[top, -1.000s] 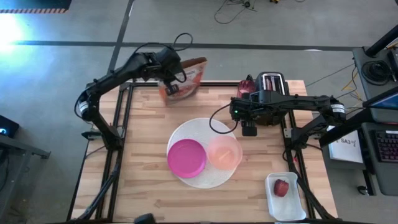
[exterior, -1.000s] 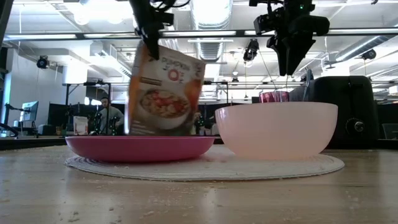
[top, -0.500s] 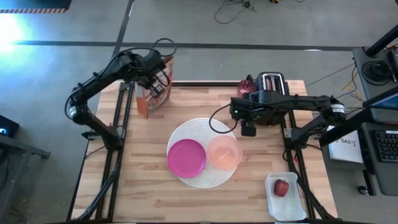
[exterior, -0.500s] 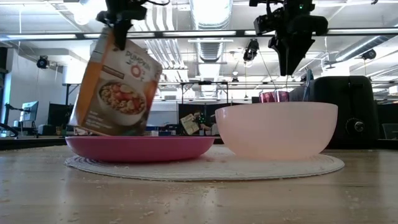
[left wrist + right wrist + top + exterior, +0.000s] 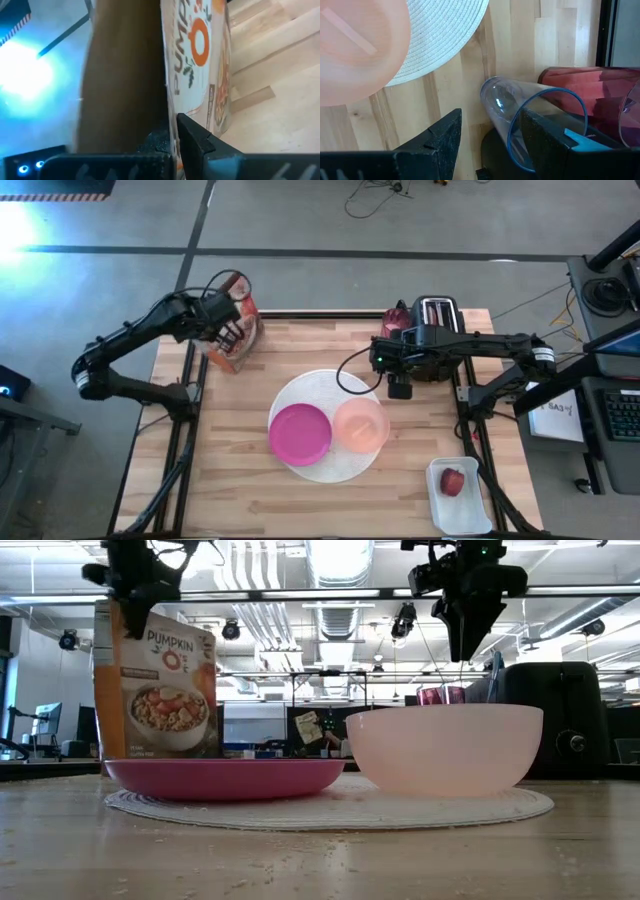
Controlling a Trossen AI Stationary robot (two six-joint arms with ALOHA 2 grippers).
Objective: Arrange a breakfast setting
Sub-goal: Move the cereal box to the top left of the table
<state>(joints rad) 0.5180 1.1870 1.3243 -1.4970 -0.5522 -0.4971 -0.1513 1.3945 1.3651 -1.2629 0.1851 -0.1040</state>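
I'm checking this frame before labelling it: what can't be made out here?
- Bowl contents: low view is level with its rim; high view shows none clearly.
- Tumbler: low view, mostly behind the bowl; high view, under the right arm.
- Cereal box: left wrist view, too close, cut by the edges.
- Box base: low view, behind the magenta plate.
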